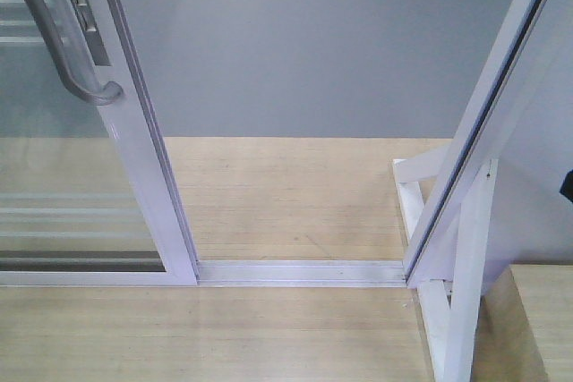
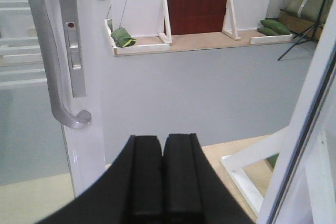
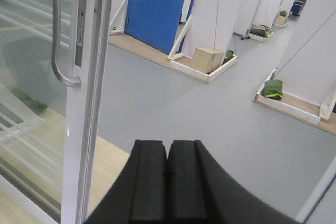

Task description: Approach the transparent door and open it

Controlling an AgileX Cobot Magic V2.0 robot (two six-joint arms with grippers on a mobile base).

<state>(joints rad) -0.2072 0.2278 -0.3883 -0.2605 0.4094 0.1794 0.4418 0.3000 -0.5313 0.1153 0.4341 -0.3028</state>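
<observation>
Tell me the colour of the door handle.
Grey, a matte silver-grey; the handle shows best in the left wrist view.

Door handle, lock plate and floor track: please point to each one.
Door handle [image 2: 44,51]: left wrist view, middle of the grey bar.
Lock plate [image 2: 72,40]: left wrist view, middle of the plate.
Floor track [image 1: 300,272]: front view, middle of the rail.

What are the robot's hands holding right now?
Nothing. The left gripper and right gripper are both shut on empty air. The door's handle hangs untouched on the transparent door.
</observation>
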